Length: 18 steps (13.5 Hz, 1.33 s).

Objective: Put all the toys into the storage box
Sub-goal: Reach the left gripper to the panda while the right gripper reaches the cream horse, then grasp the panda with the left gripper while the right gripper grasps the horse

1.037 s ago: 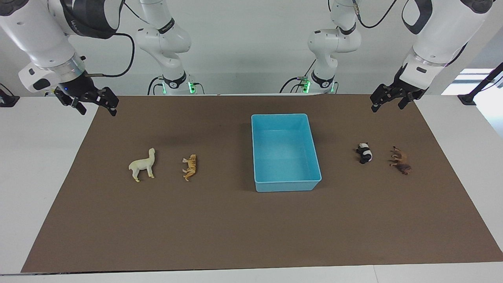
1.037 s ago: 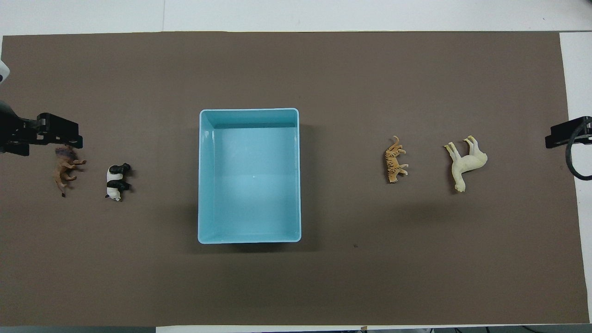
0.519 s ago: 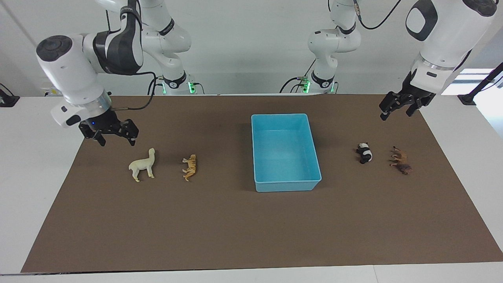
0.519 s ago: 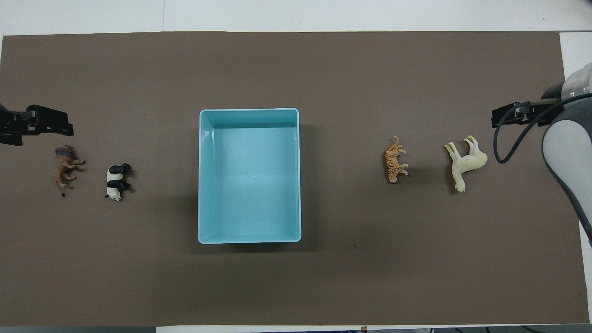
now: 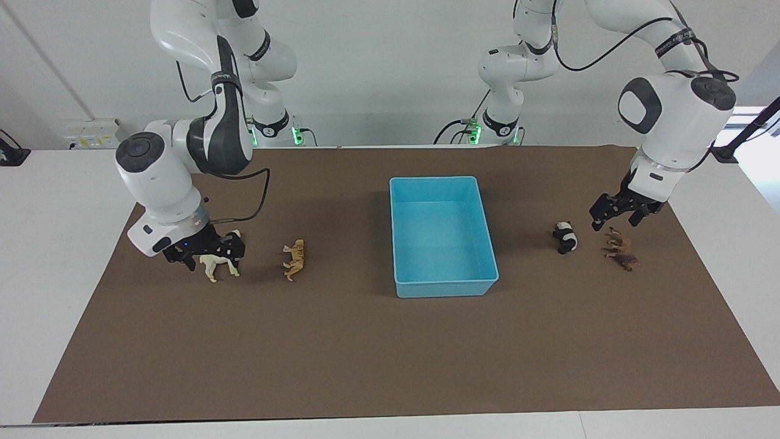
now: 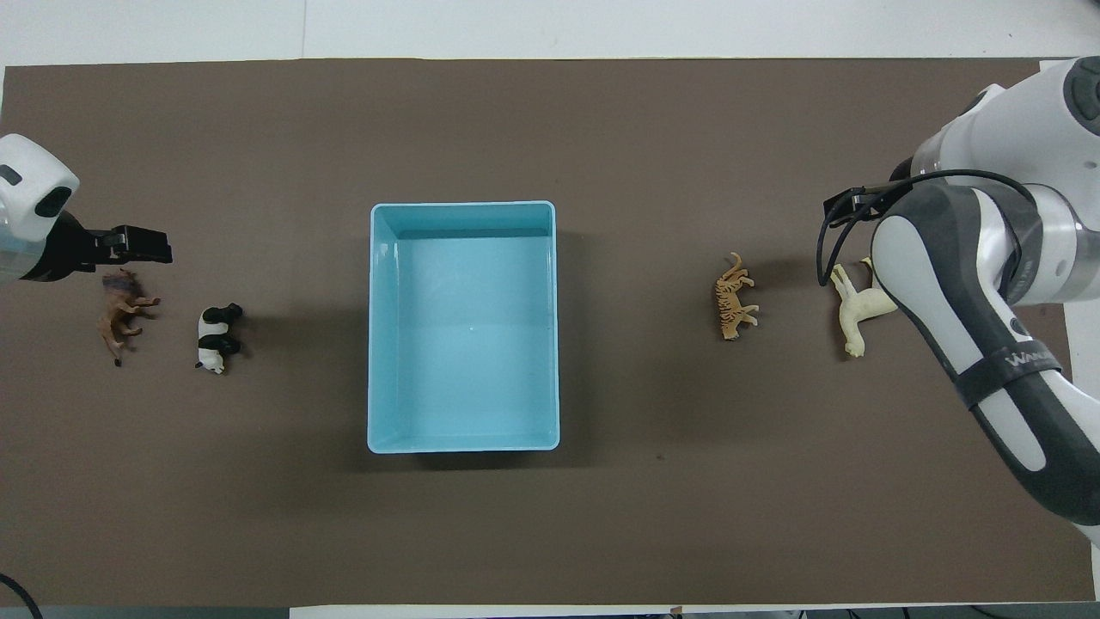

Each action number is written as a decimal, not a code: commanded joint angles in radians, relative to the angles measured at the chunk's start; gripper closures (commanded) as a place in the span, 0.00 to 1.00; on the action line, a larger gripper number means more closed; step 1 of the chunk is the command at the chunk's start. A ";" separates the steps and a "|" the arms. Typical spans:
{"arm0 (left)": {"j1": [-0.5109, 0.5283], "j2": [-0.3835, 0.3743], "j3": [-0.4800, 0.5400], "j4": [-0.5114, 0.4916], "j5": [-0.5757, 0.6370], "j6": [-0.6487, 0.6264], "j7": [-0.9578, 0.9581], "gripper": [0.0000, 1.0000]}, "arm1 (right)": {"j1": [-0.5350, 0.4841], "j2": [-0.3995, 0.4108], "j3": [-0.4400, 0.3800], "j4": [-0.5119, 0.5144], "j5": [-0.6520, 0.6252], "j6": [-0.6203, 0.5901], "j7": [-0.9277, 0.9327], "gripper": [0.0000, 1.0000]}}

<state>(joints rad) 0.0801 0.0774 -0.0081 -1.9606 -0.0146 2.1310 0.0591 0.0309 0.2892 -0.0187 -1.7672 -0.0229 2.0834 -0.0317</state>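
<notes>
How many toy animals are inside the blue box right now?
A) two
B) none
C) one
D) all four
B: the storage box holds nothing; the llama, tiger, panda and lion all lie on the brown mat outside it.

A brown mat lies flat over most of the white table, whose bare surface shows along the mat's edges at both ends. A pale wall rises past the robots' end of the table. On it, toward the right arm's end, sits a white socket box.
</notes>
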 commanded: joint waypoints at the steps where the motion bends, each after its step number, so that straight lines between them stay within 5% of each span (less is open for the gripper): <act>1: 0.009 -0.021 -0.006 -0.179 0.010 0.185 0.036 0.00 | -0.002 -0.040 0.003 -0.153 0.005 0.101 0.015 0.00; 5: -0.003 -0.018 -0.007 -0.288 0.010 0.282 0.038 0.00 | 0.003 -0.070 0.003 -0.232 0.003 0.148 -0.206 0.00; 16: -0.010 0.005 -0.007 -0.409 0.010 0.408 0.056 0.00 | -0.005 -0.022 0.003 -0.281 0.003 0.268 -0.240 0.00; 17: -0.016 0.008 -0.007 -0.409 0.010 0.409 0.054 0.03 | -0.005 -0.022 0.003 -0.303 0.003 0.288 -0.240 0.00; 18: -0.019 0.010 -0.006 -0.409 0.010 0.408 0.053 0.20 | -0.006 -0.021 0.003 -0.322 0.003 0.317 -0.240 0.00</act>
<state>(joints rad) 0.0781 0.0895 -0.0214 -2.3522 -0.0145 2.5124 0.1076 0.0349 0.2700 -0.0204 -2.0440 -0.0237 2.3423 -0.2585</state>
